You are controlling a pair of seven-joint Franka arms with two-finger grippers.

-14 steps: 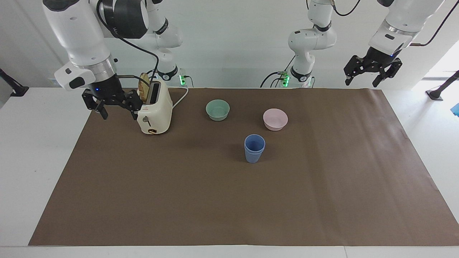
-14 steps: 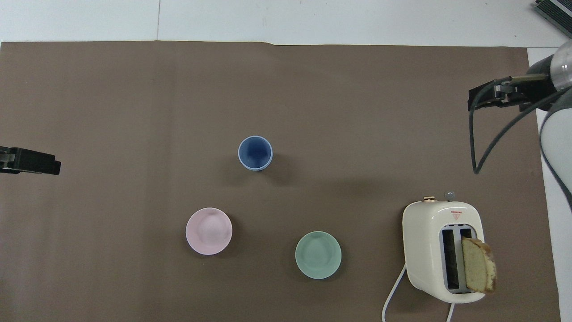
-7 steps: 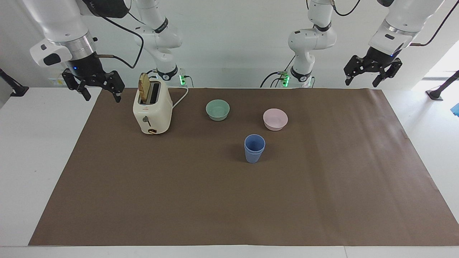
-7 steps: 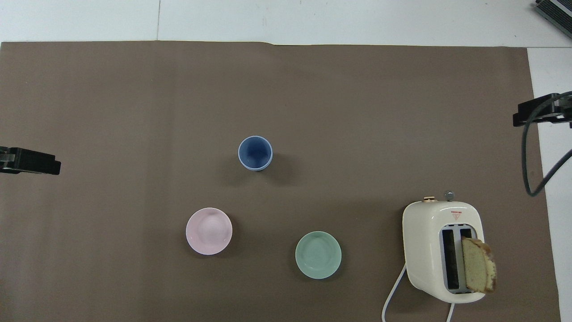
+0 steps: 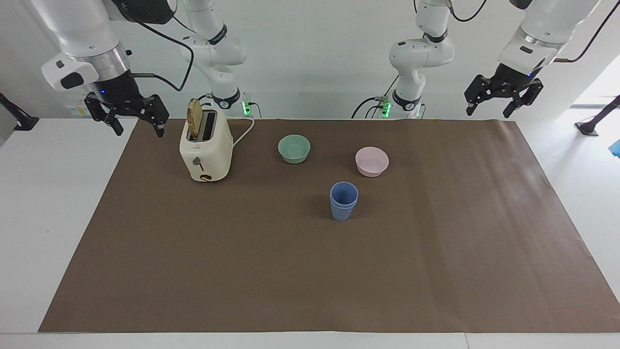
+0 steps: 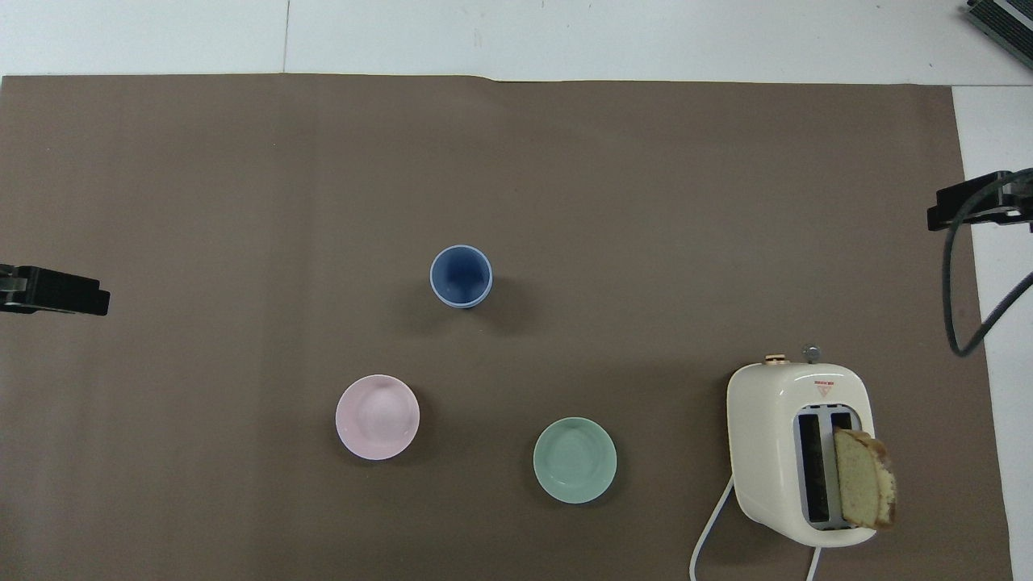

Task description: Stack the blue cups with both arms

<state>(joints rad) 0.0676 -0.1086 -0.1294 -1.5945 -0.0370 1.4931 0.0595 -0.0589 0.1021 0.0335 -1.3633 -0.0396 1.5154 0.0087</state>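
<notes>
The two blue cups [image 5: 344, 201] stand upright, one nested in the other, near the middle of the brown mat; they also show in the overhead view [image 6: 461, 277]. My right gripper [image 5: 139, 133] is open and empty, raised over the mat's edge at the right arm's end, beside the toaster; it shows at the overhead view's edge [image 6: 972, 208]. My left gripper [image 5: 487, 114] is open and empty, raised over the mat's edge at the left arm's end; it shows at the overhead view's edge [image 6: 56, 290]. Both are well apart from the cups.
A cream toaster [image 5: 206, 148] with a bread slice in one slot stands toward the right arm's end, its cord running toward the robots. A mint-green bowl [image 5: 294, 148] and a pink bowl [image 5: 371, 161] sit nearer to the robots than the cups.
My right gripper rose from beside the toaster and moved out toward the right arm's end of the table, then held still. The left gripper and the cups have not moved.
</notes>
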